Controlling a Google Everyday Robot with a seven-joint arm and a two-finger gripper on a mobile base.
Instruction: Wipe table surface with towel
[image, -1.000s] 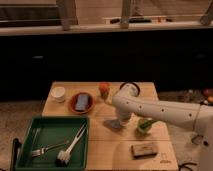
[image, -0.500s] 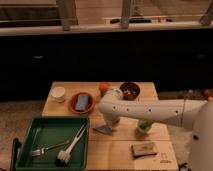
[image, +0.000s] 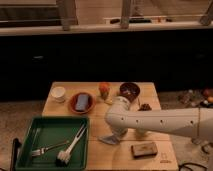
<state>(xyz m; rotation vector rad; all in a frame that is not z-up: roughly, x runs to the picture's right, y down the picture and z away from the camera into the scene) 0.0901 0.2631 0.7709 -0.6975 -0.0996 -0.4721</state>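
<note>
A wooden table (image: 100, 152) fills the middle of the camera view. My white arm reaches in from the right, and my gripper (image: 114, 135) points down at the table's middle, beside the green tray. A grey towel (image: 109, 140) is pinched in the closed gripper tip, trailing on the wood. The arm does not hide the gripper's tip.
A green tray (image: 30, 132) holding a fork and a brush sits at the front left. A white cup (image: 59, 93), a red plate with a blue object (image: 82, 102), an orange item (image: 103, 89) and a dark bowl (image: 129, 90) stand along the back. A brown sponge (image: 143, 149) lies front right.
My arm has moved a little toward the front of the table, carrying the towel along.
</note>
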